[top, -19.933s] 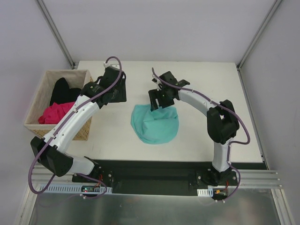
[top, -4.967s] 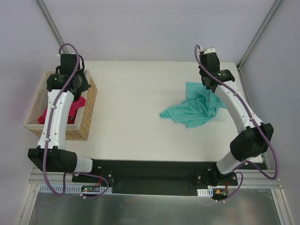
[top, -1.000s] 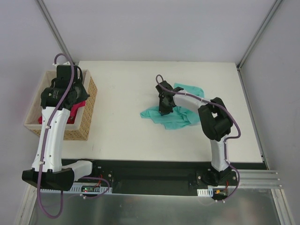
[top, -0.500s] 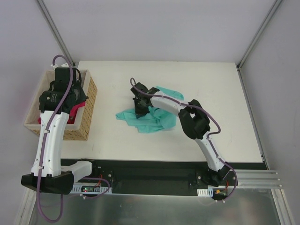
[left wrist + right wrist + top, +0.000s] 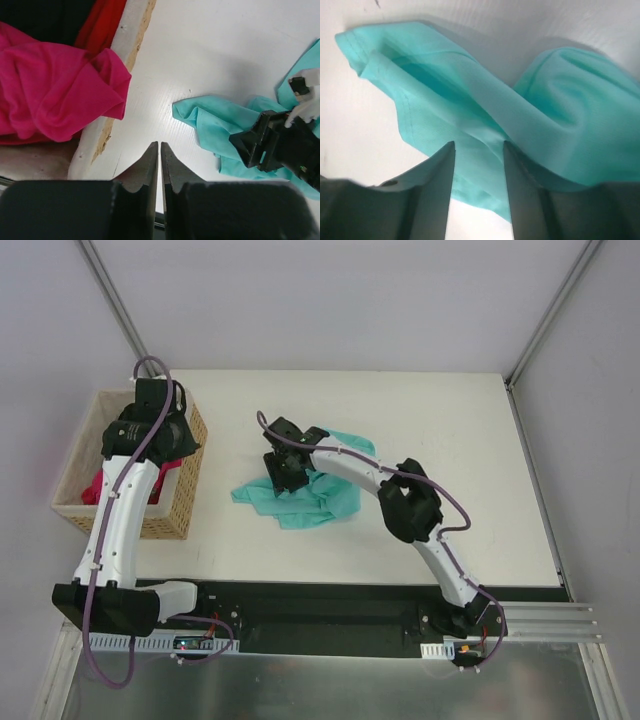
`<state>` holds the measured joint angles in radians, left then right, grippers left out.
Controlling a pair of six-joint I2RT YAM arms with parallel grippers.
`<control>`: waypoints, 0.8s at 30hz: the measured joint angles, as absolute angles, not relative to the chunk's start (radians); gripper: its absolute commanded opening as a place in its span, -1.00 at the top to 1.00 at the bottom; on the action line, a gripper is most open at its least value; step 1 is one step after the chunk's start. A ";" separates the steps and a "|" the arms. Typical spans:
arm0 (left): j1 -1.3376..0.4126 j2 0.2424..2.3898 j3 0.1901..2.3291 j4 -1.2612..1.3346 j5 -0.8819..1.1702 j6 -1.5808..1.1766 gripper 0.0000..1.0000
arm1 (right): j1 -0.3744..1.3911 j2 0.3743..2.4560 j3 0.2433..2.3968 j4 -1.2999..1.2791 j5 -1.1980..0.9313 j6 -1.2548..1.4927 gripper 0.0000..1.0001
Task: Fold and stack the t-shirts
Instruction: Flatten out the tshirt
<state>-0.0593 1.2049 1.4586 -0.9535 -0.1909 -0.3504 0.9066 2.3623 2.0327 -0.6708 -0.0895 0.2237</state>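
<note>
A crumpled teal t-shirt (image 5: 300,502) (image 5: 215,117) (image 5: 520,115) lies on the white table, left of centre. My right gripper (image 5: 283,472) (image 5: 479,145) is low over the shirt's upper left part with its jaws apart. The teal cloth lies loose beneath and between the fingers, not pinched. A magenta pink t-shirt (image 5: 98,487) (image 5: 55,95) is bunched in the wicker basket (image 5: 186,490), with black cloth (image 5: 45,12) behind it. My left gripper (image 5: 172,440) (image 5: 160,145) hangs shut and empty over the table just right of the basket's rim (image 5: 132,35).
The basket stands at the table's left edge. The right arm (image 5: 400,495) stretches across the table's middle from its base at the near right. White table (image 5: 450,430) lies to the right of the teal shirt.
My right gripper dragged the teal shirt leftward across the table, then opened and let it go. My left gripper shifted left, from over the table to the basket's right rim.
</note>
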 measured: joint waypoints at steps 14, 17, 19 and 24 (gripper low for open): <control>-0.059 1.264 1.387 -0.843 -0.117 -0.358 0.77 | 0.784 1.804 1.921 -0.702 0.285 0.014 -0.13; -0.059 1.269 1.386 -0.841 -0.110 -0.361 0.77 | 0.779 1.677 1.753 -0.665 0.328 0.022 -0.13; -0.059 1.274 1.386 -0.840 -0.105 -0.368 0.77 | 0.775 1.644 1.662 -0.659 0.336 0.041 -0.13; -0.059 1.285 1.385 -0.833 -0.091 -0.383 0.78 | 0.736 1.681 1.551 -0.660 0.317 0.095 -0.12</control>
<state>-0.0593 1.2854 1.3849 -0.8326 -0.0906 -0.3832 0.7364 1.6814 1.5505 -0.6601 0.3172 0.0948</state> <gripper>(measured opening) 0.111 0.564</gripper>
